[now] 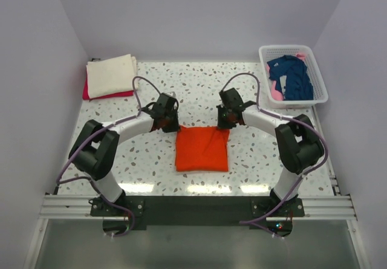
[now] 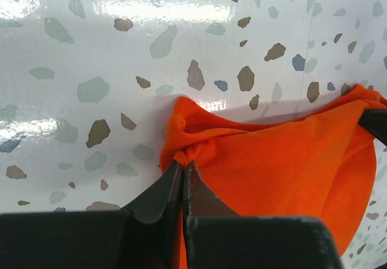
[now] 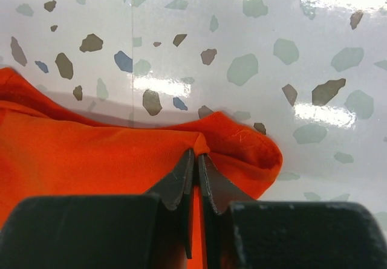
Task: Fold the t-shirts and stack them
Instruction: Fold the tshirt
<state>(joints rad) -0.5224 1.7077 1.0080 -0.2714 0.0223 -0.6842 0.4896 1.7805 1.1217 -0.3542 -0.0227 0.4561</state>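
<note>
Near the middle of the speckled table (image 1: 193, 81), between the two arms, the orange t-shirt (image 1: 202, 149) lies folded into a roughly square packet, with its near edge toward the arm bases. At its far left corner the left gripper (image 2: 183, 167) is clenched on a bunched tuck of the orange cloth. Its dark fingertips are pressed together and the fabric puckers out just beyond them. At the far right corner the right gripper (image 3: 196, 155) is likewise pinched tight on the shirt's edge, and a rounded fold of orange cloth bulges out to the right of its fingers. Both wrist views show a shadow under the held corners, but whether the cloth is lifted clear of the table or only resting lightly on it is hard to tell. From above, both arms arch inward from the sides to meet the shirt's far edge. In the far left corner of the table a folded cream t-shirt (image 1: 110, 75) sits on top of a red t-shirt (image 1: 91, 92), whose edge shows along its left and near sides. At the far right stands a white lattice basket (image 1: 284, 47), well apart from the orange shirt, holding a crumpled navy t-shirt (image 1: 291, 77) with a bit of pink cloth (image 1: 276, 90) at its left.
</note>
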